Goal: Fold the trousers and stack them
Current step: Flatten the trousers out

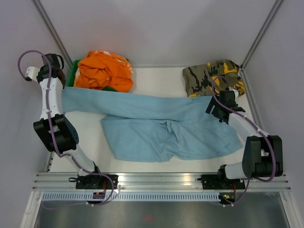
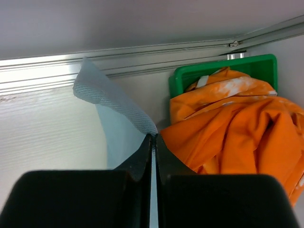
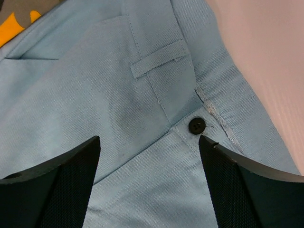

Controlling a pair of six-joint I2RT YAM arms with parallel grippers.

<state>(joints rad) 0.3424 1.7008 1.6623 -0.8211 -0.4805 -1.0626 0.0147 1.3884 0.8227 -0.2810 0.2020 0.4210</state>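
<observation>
The light blue trousers [image 1: 166, 128] lie spread across the table, one leg stretched to the far left. My left gripper [image 1: 61, 76] is shut on the end of that leg; in the left wrist view a corner of blue cloth [image 2: 111, 107] sticks out past the closed fingertips [image 2: 153, 138]. My right gripper [image 1: 219, 113] is open just above the waist at the right end. The right wrist view shows the waistband, a belt loop [image 3: 159, 59] and the dark button [image 3: 195, 125] between the spread fingers [image 3: 149, 142].
An orange garment [image 1: 104, 71] is heaped in a green bin [image 2: 223, 71] at the back left, right beside my left gripper. A camouflage garment [image 1: 211, 76] lies at the back right, just behind my right gripper. Walls and metal rails close in the table.
</observation>
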